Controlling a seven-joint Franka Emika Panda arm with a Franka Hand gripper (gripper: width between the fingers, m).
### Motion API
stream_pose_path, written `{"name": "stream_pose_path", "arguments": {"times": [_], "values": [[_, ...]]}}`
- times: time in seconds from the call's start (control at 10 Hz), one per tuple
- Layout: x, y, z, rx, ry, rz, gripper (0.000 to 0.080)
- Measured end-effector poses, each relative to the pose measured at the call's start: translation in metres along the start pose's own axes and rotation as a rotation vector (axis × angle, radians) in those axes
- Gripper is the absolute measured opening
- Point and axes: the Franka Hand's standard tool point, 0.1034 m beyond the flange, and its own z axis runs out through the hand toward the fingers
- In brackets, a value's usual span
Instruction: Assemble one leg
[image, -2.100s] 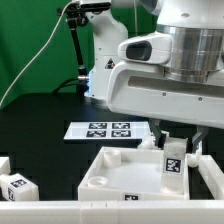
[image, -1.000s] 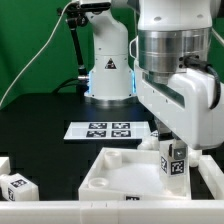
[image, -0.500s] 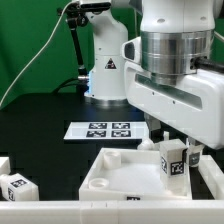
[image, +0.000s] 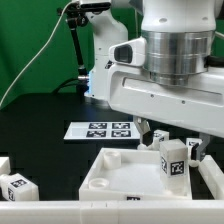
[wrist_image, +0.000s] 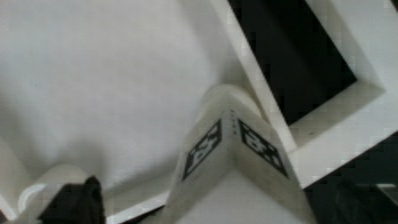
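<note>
A white leg (image: 174, 160) with square tags stands upright at the corner of the white square panel (image: 115, 172) on the exterior view's right. My gripper (image: 169, 140) hangs over it, one dark finger on each side. The finger (image: 144, 127) on the exterior view's left stands off the leg. The other finger (image: 194, 148) is close beside it. In the wrist view the leg (wrist_image: 231, 150) rises from the panel (wrist_image: 107, 90). One dark finger (wrist_image: 71, 200) shows with a gap to the leg. The other finger is at the lower right edge.
The marker board (image: 105, 129) lies on the black table behind the panel. Another tagged leg (image: 18, 187) and a further white part (image: 3, 165) lie at the exterior view's lower left. A white part (image: 207, 178) sits right of the panel. The arm's base (image: 105, 65) stands at the back.
The hand has turned about the upright leg over the frames and now sits broadside again. The leg stays at the panel's corner, but has turned and now shows two tagged faces.
</note>
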Motion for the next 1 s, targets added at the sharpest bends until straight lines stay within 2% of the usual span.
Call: {"name": "stream_pose_path", "arguments": {"times": [0.4, 0.6, 0.9, 1.0], "values": [[0.0018, 0.0025, 0.0007, 0.000, 0.000, -0.303, 0.0649], [0.0032, 0.0050, 0.0005, -0.022, 0.007, -0.468, 0.0649], [0.0034, 0.0053, 0.0003, -0.028, 0.008, -0.510, 0.0649], [0.0037, 0.0058, 0.0006, -0.028, 0.008, -0.506, 0.0525]]}}
